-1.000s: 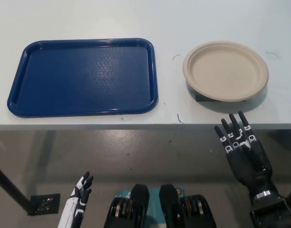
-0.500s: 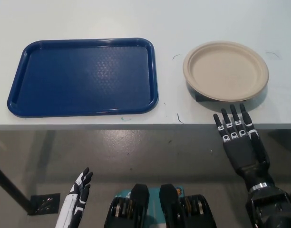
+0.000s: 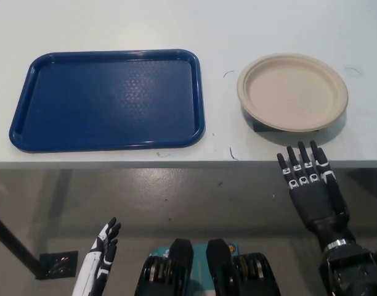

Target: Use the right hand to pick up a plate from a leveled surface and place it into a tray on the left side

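While raised below the table (image 3: 176, 24) edge, right hand (image 3: 312, 191) open, fingers apart and straight, holding nothing, fingertips (image 3: 313, 146) overlapping the near edge. Just beyond those fingertips, apart from them: plate (image 3: 292, 91), beige, round, empty, lying on the table over a small dark block that shows under its near left rim and casts a shadow there. Not touched by either hand. Well to the left of the right hand, farther in on the table: tray (image 3: 108, 100), dark blue, rectangular with rounded corners, textured floor, empty. Clear gap between tray and plate. Faint pen-like marks on the table near the plate, at its upper left, at its upper right and toward the near edge between tray and plate; curved strokes only, nothing readable as letters. No brand, label or print legible on tray or plate. Far to the left and lower than the right hand, below the table level over the grey floor: left hand (image 3: 101, 259), white, resting, open with fingers extended and slightly spread, holding nothing.
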Controlling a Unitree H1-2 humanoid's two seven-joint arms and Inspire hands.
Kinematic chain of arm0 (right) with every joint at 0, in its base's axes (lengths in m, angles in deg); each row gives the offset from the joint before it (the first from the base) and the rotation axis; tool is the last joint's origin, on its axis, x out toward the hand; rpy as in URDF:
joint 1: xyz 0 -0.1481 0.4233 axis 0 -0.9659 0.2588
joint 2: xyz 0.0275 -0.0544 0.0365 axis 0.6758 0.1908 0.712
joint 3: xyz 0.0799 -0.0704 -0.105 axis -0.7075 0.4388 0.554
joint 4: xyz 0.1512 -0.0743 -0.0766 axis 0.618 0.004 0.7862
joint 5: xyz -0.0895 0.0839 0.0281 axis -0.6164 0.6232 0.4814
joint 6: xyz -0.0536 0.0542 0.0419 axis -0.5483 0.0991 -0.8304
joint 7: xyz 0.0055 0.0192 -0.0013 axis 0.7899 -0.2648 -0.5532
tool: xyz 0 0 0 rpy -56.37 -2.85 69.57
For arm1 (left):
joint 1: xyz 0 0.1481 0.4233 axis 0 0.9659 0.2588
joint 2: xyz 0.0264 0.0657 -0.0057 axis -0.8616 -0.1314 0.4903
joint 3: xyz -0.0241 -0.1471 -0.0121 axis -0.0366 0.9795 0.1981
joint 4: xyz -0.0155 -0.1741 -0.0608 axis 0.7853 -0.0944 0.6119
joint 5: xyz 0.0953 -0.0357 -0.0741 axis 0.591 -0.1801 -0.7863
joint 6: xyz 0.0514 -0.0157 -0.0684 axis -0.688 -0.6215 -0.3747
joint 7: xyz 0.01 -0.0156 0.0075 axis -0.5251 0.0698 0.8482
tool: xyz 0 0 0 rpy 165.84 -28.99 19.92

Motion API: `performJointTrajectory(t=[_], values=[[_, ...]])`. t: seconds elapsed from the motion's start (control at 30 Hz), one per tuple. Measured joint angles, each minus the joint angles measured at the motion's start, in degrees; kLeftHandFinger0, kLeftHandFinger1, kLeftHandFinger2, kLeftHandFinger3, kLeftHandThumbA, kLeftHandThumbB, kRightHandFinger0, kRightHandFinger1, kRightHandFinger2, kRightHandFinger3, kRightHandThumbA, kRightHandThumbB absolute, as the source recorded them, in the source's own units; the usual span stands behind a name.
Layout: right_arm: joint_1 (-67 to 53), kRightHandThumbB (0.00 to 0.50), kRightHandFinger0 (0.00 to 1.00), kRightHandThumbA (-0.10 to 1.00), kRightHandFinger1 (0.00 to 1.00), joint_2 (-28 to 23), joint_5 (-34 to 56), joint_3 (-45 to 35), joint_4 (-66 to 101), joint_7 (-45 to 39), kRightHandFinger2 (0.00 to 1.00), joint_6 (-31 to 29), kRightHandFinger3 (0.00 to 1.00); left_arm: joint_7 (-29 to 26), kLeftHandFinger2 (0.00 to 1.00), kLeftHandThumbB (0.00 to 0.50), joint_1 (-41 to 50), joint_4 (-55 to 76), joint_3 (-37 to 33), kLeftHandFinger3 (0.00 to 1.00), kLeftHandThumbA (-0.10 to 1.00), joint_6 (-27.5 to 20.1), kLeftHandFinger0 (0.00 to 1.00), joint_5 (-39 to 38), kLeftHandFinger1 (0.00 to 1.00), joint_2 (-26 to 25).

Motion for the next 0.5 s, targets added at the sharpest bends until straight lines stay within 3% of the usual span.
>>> performJointTrajectory(t=[0.5], values=[[0.67, 0.423, 1.0, 1.0, 1.0, -0.03, -0.01, -0.65, -4.8, -0.26, 1.0, -0.17, 1.0, 0.02, 1.0, 0.207, 0.0, 0.01, -0.25, 1.0, 1.0, 0.0, 1.0, -0.13, 1.0, -0.26]])
